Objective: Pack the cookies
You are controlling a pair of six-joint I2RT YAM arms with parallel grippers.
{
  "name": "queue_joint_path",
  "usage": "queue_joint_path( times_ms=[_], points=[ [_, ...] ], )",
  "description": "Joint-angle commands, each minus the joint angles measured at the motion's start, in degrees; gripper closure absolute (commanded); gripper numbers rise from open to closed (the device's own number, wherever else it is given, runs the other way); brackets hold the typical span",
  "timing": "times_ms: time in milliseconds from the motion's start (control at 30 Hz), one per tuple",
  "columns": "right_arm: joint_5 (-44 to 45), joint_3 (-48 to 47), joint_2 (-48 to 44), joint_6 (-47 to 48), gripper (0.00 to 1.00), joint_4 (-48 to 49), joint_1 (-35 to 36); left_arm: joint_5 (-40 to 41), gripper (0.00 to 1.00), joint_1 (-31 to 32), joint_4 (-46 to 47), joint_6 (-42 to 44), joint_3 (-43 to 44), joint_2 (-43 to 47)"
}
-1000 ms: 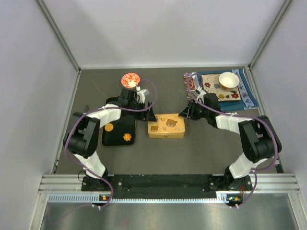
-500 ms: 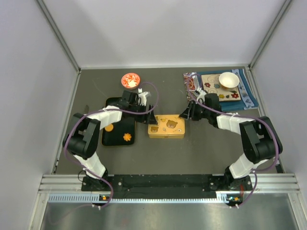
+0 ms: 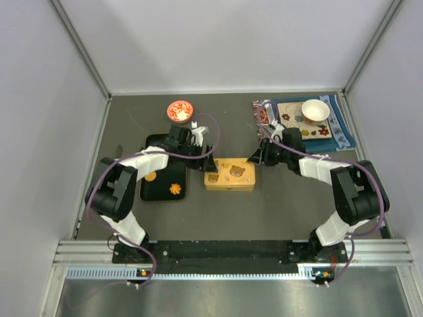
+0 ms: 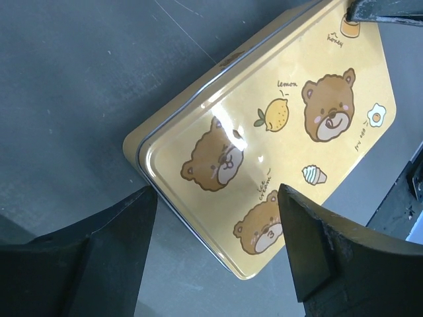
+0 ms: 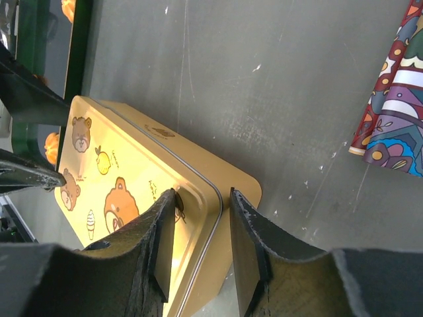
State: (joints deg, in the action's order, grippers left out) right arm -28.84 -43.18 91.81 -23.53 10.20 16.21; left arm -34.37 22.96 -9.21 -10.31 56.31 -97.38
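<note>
Two orange cookies lie on a black tray (image 3: 162,193): a round one (image 3: 151,176) and a flower-shaped one (image 3: 175,189). Both also show in the right wrist view, one (image 5: 68,8) at the top and one (image 5: 51,146) at the left edge. A closed yellow tin (image 3: 229,176) with bear pictures sits right of the tray. My left gripper (image 3: 210,165) is open and empty, its fingers straddling the tin's left corner (image 4: 198,198). My right gripper (image 3: 254,158) is narrowly open, its tips over the rim at the tin's right far corner (image 5: 221,191), pinching it.
A small red bowl (image 3: 179,109) with red-and-white bits stands behind the tray. At the back right, a white bowl (image 3: 314,109) sits on a board over a patterned cloth (image 3: 340,135), whose edge shows in the right wrist view (image 5: 396,99). Grey walls enclose the table.
My left gripper has stayed at the tin's left end. My right gripper has stayed at the tin's right far corner.
</note>
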Motion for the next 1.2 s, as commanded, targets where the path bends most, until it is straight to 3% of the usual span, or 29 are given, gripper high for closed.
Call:
queue_joint_path(
  times_ms=[0,433,867,1167],
  points=[
    [4.93,0.99,3.46,3.93,0.67,-9.32,-0.74,-0.26,0.21,0.59,1.13,0.73,-1.03,4.57],
    [5.46,0.99,3.55,4.72,0.7,-9.23,-1.26,4.4,0.19,3.31,1.13,0.46,-2.88,6.68],
    [4.23,0.99,1.97,5.51,0.66,-10.11,-1.44,11.16,0.21,7.45,-1.25,2.04,-0.94,3.87],
    [0.46,0.38,-3.12,5.86,0.56,-12.66,-1.7,14.41,0.25,10.52,-0.81,3.18,-2.0,2.9]
  ],
)
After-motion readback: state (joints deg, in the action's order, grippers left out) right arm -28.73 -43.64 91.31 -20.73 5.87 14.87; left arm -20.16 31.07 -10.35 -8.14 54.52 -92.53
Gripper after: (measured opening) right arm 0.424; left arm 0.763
